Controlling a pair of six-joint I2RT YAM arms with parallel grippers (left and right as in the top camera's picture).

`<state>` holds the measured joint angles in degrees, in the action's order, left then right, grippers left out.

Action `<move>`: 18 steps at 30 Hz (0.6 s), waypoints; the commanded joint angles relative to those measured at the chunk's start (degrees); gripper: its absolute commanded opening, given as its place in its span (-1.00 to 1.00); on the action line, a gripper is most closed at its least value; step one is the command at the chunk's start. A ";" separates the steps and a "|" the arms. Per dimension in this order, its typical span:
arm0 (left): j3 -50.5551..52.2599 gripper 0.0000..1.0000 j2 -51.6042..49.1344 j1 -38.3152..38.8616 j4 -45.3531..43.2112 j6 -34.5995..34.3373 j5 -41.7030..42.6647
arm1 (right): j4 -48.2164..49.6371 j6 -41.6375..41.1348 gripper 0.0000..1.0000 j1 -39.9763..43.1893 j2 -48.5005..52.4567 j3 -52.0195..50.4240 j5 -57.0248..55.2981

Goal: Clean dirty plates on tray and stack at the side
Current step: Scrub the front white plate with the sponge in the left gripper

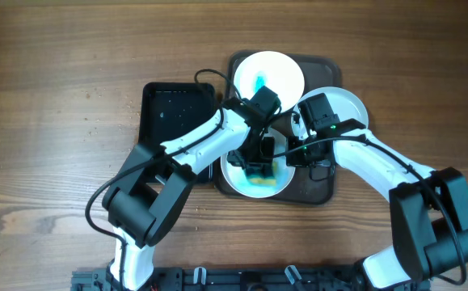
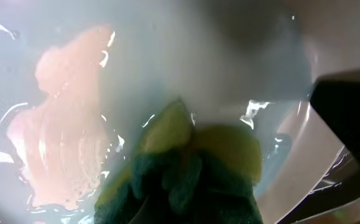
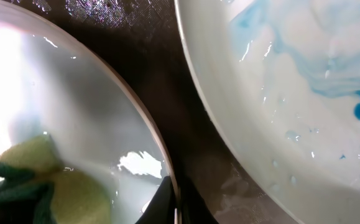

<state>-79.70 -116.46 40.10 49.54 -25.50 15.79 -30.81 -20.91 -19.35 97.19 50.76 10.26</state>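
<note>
The dark brown tray [image 1: 321,192] holds three white plates. The far plate [image 1: 267,74] has a blue smear; it also shows in the right wrist view [image 3: 291,74]. The right plate [image 1: 348,107] is partly hidden under my right arm. On the near plate [image 1: 242,184], my left gripper [image 1: 258,164] is shut on a green and yellow sponge [image 2: 192,168] and presses it onto the wet plate surface [image 2: 74,124]. My right gripper [image 1: 297,155] is shut on the near plate's rim [image 3: 167,168], and its fingers [image 3: 172,202] straddle the edge.
A smaller glossy black tray [image 1: 177,113] lies left of the brown tray, touching it. Bare wooden table [image 1: 56,121] lies to the left and right. Both arms cross over the brown tray's middle.
</note>
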 commanded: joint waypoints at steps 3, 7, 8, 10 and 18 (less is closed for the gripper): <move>1.92 -0.92 -1.53 0.87 5.57 3.23 -12.33 | -0.11 -0.24 -0.91 0.24 0.85 -0.42 -2.78; 1.90 -0.92 -1.51 -0.35 9.99 0.57 -23.02 | -0.11 -0.24 -0.91 0.24 0.85 -0.44 -2.80; 1.90 -0.92 -1.51 -1.36 10.58 -1.22 -24.50 | -0.11 -0.24 -0.91 0.24 0.85 -0.42 -2.78; 1.90 -0.92 -1.51 -3.45 10.78 -3.91 -24.68 | -0.11 -0.24 -0.92 0.24 0.85 -0.42 -2.78; 1.90 -0.92 -1.51 -10.58 2.49 -9.49 -17.84 | -0.09 -0.22 -0.91 0.24 0.85 -0.42 -2.80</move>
<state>-80.07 -116.18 33.34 56.25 -32.12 4.40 -30.17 -21.06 -20.05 97.19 50.74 12.75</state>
